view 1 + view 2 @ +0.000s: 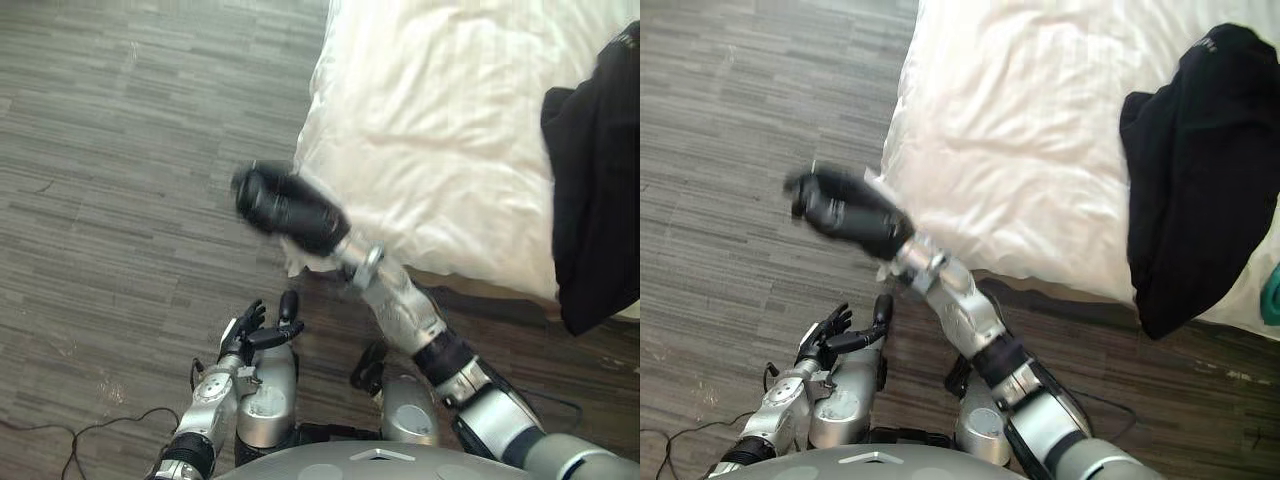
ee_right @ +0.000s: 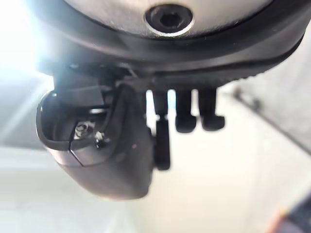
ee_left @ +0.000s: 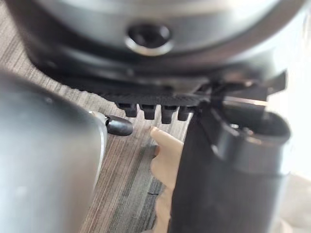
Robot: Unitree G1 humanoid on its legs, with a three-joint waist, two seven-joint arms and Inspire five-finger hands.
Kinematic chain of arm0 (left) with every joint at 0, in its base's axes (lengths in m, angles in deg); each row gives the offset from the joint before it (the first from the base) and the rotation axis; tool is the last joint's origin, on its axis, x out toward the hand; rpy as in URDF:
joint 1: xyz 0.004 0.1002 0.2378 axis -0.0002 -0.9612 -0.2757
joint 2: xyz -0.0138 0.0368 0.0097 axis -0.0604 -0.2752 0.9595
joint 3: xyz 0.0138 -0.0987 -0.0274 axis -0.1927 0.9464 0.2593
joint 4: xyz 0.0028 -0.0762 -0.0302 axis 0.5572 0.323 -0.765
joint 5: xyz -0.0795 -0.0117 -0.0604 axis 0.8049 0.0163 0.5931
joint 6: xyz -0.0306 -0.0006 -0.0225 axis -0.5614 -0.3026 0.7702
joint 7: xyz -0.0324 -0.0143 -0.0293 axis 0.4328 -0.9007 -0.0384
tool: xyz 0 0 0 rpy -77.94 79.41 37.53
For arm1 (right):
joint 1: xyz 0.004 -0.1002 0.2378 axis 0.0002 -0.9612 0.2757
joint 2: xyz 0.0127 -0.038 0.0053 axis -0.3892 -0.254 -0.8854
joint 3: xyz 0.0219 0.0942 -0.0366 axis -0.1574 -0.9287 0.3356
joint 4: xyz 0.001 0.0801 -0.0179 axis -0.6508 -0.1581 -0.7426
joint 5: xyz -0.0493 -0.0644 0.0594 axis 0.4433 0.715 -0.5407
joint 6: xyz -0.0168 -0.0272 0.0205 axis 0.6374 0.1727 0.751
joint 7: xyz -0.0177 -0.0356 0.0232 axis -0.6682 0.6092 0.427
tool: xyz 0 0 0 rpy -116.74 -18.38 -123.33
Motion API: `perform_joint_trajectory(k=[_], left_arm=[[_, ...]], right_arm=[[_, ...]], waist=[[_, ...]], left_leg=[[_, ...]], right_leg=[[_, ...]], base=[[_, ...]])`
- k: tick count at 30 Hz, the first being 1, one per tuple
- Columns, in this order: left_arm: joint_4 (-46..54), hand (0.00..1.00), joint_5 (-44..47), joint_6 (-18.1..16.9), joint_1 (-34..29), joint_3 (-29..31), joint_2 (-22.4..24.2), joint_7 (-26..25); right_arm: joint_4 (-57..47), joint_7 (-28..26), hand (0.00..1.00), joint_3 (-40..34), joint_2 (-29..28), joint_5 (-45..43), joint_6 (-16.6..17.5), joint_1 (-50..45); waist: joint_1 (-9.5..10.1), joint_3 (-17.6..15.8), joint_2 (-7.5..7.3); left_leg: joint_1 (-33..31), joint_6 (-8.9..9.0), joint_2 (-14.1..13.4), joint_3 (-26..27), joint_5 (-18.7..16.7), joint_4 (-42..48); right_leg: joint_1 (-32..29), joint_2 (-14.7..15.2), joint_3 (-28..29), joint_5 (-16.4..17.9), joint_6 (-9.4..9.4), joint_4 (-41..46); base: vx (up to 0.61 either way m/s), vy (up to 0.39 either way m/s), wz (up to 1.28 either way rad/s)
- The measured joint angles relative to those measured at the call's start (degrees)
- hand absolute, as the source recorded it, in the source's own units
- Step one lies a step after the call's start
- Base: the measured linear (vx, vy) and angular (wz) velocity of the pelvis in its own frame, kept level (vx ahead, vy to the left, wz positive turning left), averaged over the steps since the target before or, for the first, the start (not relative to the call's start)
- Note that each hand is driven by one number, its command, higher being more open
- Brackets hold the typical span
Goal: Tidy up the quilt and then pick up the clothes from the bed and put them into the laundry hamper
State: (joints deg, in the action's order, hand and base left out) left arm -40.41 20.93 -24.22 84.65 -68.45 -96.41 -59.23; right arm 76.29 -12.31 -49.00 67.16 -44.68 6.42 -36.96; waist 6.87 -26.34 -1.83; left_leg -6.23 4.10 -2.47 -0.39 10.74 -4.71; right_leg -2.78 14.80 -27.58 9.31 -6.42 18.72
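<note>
A white quilt covers the bed at the upper right, and its near-left corner hangs over the bed's edge. A black garment lies crumpled on the quilt at the right and drapes down over the near edge. My right hand is raised just beside the quilt's hanging corner, its fingers fairly straight with nothing between them and the thumb. White bedding shows past them in the right wrist view. My left hand hangs low near my body over the floor, fingers relaxed and holding nothing.
Grey wood-plank floor spreads to the left of and in front of the bed. A dark bed base runs under the quilt's near edge. A small teal object peeks in at the far right by the bed.
</note>
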Motion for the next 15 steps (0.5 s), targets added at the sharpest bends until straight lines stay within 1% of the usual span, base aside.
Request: perform_joint_trajectory(k=[1, 2, 3, 4, 5, 6, 7, 8, 9, 10, 11, 13, 14, 15], left_arm=[[0.0, 1.00, 0.0, 0.2, -0.4, -0.2, -0.1, 0.1], [0.0, 1.00, -0.1, 0.3, -0.5, -0.2, -0.1, 0.5], [0.0, 1.00, -0.1, 0.3, -0.5, -0.2, -0.1, 0.9], [-0.2, 1.00, -0.1, 0.3, -0.5, -0.2, 0.0, 2.0], [-0.3, 1.00, -0.1, 0.3, -0.5, -0.3, 0.2, 3.0], [-0.4, 1.00, -0.1, 0.3, -0.5, -0.3, 0.3, 3.6], [-0.7, 1.00, -0.1, 0.2, -0.5, -0.6, 0.4, 4.6], [-1.2, 1.00, -0.1, 0.1, -0.4, -0.9, 0.7, 5.1], [-1.6, 1.00, 0.0, 0.1, -0.4, -1.0, 1.0, 5.3], [-2.2, 1.00, 0.2, 0.1, 0.1, -0.9, 1.4, 5.5], [-2.9, 1.00, 0.2, 0.1, 0.7, -1.1, 1.6, 5.6], [-3.9, 1.00, 0.2, 0.1, 1.6, -1.4, 1.9, 5.6], [-3.9, 1.00, 0.2, 0.0, 1.7, -1.4, 2.0, 5.3], [-4.2, 1.00, 0.2, 0.0, 1.8, -1.4, 2.2, 5.0]], right_arm=[[0.0, 2.9, 0.00, -4.7, -0.3, -0.1, 0.1, 2.7], [0.4, 6.2, 0.00, -9.2, 0.2, -0.1, 0.1, 5.5], [0.5, 8.0, 0.00, -11.5, 0.7, -0.1, 0.1, 6.8], [0.7, 10.9, 0.00, -15.2, 2.4, -0.1, 0.0, 8.6], [1.0, 13.2, 0.00, -18.2, 4.5, -0.1, -0.2, 10.0], [1.2, 14.4, 0.00, -19.3, 5.6, -0.1, -0.3, 10.5], [1.8, 16.7, 0.00, -21.4, 8.4, 0.0, -1.1, 11.4], [2.3, 17.9, 0.00, -22.1, 10.0, 0.0, -1.2, 11.6], [3.1, 18.6, 0.00, -22.6, 11.0, 0.0, -1.3, 11.6], [5.4, 20.2, 0.00, -23.7, 12.9, 0.0, -1.6, 11.4], [8.6, 21.8, 0.00, -24.9, 14.1, 0.0, -2.6, 10.8], [12.6, 23.8, 0.00, -26.2, 15.1, 0.0, -3.5, 8.3], [13.2, 23.4, 0.00, -27.3, 15.2, -0.1, -3.2, 4.4], [10.3, 22.0, 0.00, -26.7, 15.1, 0.0, -2.0, 2.2]], waist=[[-0.01, 0.7, 0.05], [-0.03, 0.7, 0.14], [-0.12, 0.7, 0.35], [-0.61, 0.5, 0.87], [-1.03, 0.1, 1.76], [-1.03, -0.1, 2.28], [-1.46, -0.3, 3.91], [-2.20, -0.3, 4.97], [-2.46, -0.3, 5.58], [-2.72, -0.5, 6.53], [-2.78, -0.8, 7.09], [-3.07, -0.9, 7.36], [-4.00, -0.9, 7.41], [-4.30, -0.9, 7.38]], left_leg=[[0.3, -0.02, 0.2, 0.2, 0.0, 0.0], [0.8, -0.04, 0.4, 0.7, 0.0, 0.0], [0.8, -0.04, 0.4, 0.9, 0.0, 0.0], [0.8, -0.17, 0.7, 1.2, 0.1, 0.0], [0.7, -0.34, 1.1, 1.8, 0.1, 0.0], [0.5, -0.42, 1.2, 2.5, 0.1, 0.0], [-0.6, -0.93, 1.7, 3.9, 0.4, 0.0], [-1.9, -1.24, 1.9, 4.3, 0.6, 0.2], [-2.9, -1.38, 2.0, 4.8, 0.8, 0.4], [-4.5, -1.61, 2.1, 5.7, 0.9, 0.5], [-5.6, -1.79, 2.0, 6.8, 1.1, 0.5], [-6.7, -1.89, 2.0, 8.0, 1.3, 0.5], [-7.5, -1.87, 1.9, 8.8, 1.3, 0.5], [-7.5, -1.84, 1.8, 9.7, 1.3, 0.5]], right_leg=[[0.1, 0.1, 0.4, -0.1, -0.08, 0.1], [0.1, 0.2, 1.0, 0.0, -0.08, 0.3], [-0.1, 0.4, 1.2, -0.1, -0.17, 0.4], [-0.5, 1.0, 1.5, -0.2, -0.34, 0.8], [-1.9, 1.3, 2.4, -0.2, -0.32, 1.9], [-2.7, 1.6, 3.0, -0.2, -0.33, 2.5], [-5.3, 2.3, 5.0, -0.2, -0.39, 4.1], [-7.3, 2.6, 5.8, -0.3, -0.50, 4.9], [-8.6, 2.9, 6.4, -0.4, -0.58, 5.4], [-11.5, 3.0, 7.9, -0.5, -0.74, 6.5], [-14.0, 3.0, 9.5, -0.5, -0.80, 7.5], [-16.4, 2.9, 10.9, -0.5, -0.77, 8.4], [-18.0, 2.4, 12.3, -0.6, -0.78, 8.5], [-18.6, 2.0, 13.1, -0.8, -0.64, 8.4]], base=[[0.02, -0.036, -0.11], [0.00, -0.027, -0.14], [-0.04, -0.001, -0.15], [-0.09, 0.017, -0.16], [-0.08, 0.021, -0.22], [-0.11, 0.031, -0.43], [-0.09, 0.028, -0.41], [-0.09, 0.028, -0.36], [-0.07, 0.010, -0.30], [-0.07, -0.012, -0.44], [-0.09, -0.041, -0.51], [-0.04, -0.063, -0.38], [0.01, -0.056, -0.40], [0.02, -0.052, -0.43]])
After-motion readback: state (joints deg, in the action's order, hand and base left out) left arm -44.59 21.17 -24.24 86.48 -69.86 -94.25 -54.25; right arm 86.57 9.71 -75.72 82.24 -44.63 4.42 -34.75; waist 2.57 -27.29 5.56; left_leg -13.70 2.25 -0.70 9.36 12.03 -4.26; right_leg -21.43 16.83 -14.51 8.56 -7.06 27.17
